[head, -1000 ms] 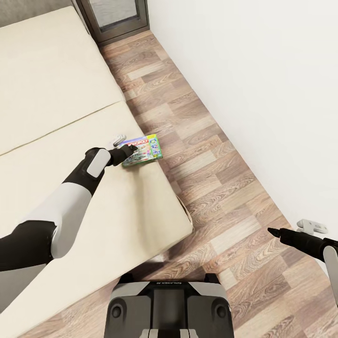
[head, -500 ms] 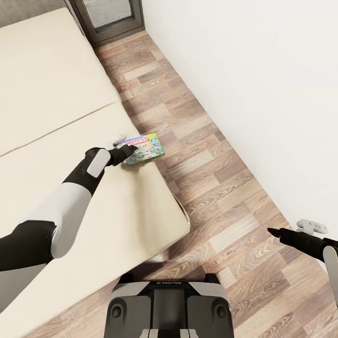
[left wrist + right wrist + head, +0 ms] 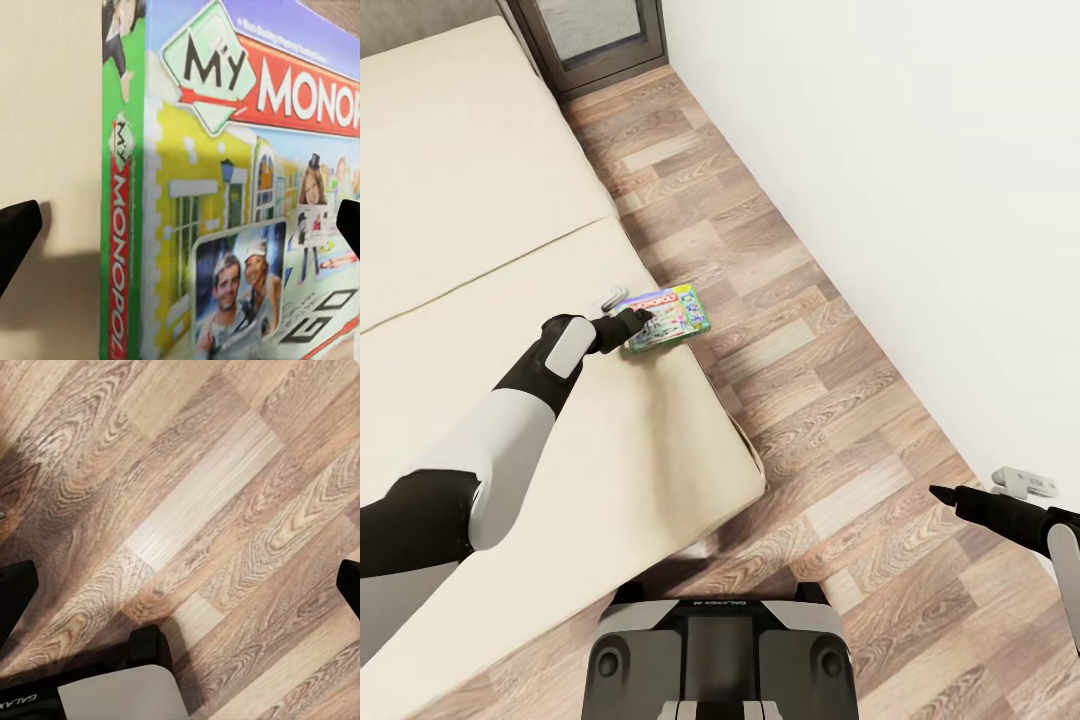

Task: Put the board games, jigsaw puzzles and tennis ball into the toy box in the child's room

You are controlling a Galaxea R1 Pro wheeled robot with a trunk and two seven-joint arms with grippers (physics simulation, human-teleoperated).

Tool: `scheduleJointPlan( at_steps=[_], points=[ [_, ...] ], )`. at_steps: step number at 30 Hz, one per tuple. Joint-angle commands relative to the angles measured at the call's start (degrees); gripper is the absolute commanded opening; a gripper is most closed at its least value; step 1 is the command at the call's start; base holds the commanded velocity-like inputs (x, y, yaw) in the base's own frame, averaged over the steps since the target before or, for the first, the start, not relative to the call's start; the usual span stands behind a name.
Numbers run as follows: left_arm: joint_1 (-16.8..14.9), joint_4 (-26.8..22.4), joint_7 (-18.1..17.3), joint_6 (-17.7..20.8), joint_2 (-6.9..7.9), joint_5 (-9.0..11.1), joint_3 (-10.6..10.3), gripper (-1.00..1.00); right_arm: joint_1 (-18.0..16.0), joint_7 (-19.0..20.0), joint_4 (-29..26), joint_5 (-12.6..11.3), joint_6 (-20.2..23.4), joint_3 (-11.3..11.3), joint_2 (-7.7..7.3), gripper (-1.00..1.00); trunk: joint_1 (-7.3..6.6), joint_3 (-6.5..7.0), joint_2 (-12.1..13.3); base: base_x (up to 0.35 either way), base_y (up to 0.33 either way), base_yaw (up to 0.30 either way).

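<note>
Reaching over the bed [image 3: 480, 250], the left gripper [image 3: 630, 322] has its fingers wide open on both sides of the MONOPOLY box [image 3: 670, 317] just ahead, ready to pinch it.

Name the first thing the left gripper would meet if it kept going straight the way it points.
Most likely the Monopoly board game: it lies between the left gripper's open fingertips on the bed, close ahead, though the exact gap is unclear.
</note>
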Motion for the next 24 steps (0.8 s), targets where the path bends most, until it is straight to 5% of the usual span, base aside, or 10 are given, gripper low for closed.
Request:
scheduleJointPlan(
  at_steps=[1, 24],
  points=[
    [0.03, 2.13, 0.6, 0.19, 0.01, 1.47, -0.22, 1.0, -0.03, 0.26, -0.04, 0.09, 0.27, -0.07, 0.0, 1.0, 0.02, -0.03, -0.02, 0.0, 0.0, -0.002],
    [1.12, 1.98, 0.42, 0.13, 0.98, 1.49, -0.08, 1.0, 0.21, 0.26, -0.01, 0.06, 0.27, -0.07, 0.0, 1.0, 0.02, -0.03, -0.02, 0.0, 0.0, 0.0]
  ],
)
